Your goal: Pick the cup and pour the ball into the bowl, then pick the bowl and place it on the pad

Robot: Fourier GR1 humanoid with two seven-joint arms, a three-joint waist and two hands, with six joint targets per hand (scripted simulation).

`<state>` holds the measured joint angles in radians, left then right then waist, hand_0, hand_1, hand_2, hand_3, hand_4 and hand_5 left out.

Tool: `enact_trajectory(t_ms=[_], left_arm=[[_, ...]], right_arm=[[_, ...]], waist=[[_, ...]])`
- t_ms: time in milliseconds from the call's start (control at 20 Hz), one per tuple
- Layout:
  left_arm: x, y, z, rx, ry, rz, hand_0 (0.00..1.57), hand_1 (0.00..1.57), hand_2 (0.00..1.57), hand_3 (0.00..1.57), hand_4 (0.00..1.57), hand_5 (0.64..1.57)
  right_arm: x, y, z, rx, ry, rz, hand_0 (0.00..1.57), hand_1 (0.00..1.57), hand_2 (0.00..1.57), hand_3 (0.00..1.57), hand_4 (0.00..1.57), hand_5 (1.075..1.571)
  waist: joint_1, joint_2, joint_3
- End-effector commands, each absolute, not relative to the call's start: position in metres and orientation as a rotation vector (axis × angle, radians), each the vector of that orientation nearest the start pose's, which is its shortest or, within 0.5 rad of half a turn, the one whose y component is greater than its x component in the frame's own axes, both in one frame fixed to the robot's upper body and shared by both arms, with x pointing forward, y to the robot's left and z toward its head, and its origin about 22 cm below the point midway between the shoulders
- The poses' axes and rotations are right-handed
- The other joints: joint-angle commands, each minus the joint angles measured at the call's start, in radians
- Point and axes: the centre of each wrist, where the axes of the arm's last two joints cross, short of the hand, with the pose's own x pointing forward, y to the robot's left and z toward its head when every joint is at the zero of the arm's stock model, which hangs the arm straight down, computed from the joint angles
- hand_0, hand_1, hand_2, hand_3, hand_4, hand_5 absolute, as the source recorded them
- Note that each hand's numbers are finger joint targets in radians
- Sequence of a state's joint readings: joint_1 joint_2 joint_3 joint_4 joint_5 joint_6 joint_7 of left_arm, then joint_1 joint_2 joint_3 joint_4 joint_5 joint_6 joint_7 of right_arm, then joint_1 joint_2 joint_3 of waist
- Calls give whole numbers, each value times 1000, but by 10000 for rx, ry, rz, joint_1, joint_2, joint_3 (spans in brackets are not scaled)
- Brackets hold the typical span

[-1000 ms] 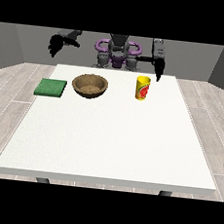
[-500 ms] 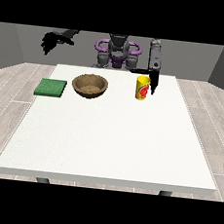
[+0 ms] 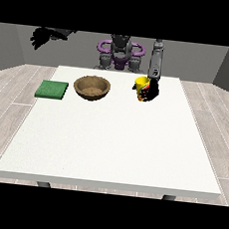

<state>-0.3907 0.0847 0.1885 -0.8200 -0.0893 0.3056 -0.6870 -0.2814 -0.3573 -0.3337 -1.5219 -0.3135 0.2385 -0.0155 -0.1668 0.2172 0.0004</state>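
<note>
A grey torso (image 3: 119,57) with purple rings at the shoulders, grey forearms, and each robot hand (image 3: 149,91) black.

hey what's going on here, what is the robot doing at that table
The robot stands behind a white table. The hand at the view's right is down at the yellow cup, which stands upright on the table, with its fingers around the cup's side. The hand at the view's left is raised well above the table, holding nothing. The brown bowl sits beside the cup, and the green pad lies flat beyond the bowl. Nothing has been poured yet as far as I can see.
</note>
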Motion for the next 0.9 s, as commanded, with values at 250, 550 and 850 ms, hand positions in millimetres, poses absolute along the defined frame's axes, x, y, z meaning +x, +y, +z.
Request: enact_trajectory(t_ms=[250,550,850], left_arm=[[335,194,-48,7129,-18125,-3962,1283,1283,1571,1571,1189,1542],[355,117,-20,8415,-17624,-6596,1331,1331,1571,1571,1153,1551],[374,72,22,9490,-16907,-8042,1331,1331,1571,1571,1153,1551]], right_arm=[[297,-383,89,-109,-17217,-128,0,0,0,234,162,1569],[296,-377,61,-17,-16132,-545,0,0,0,237,292,1566],[309,-378,62,397,-16111,-523,0,0,0,0,407,1568]], waist=[[439,-2124,37],[620,-3277,40],[379,-3089,12]])
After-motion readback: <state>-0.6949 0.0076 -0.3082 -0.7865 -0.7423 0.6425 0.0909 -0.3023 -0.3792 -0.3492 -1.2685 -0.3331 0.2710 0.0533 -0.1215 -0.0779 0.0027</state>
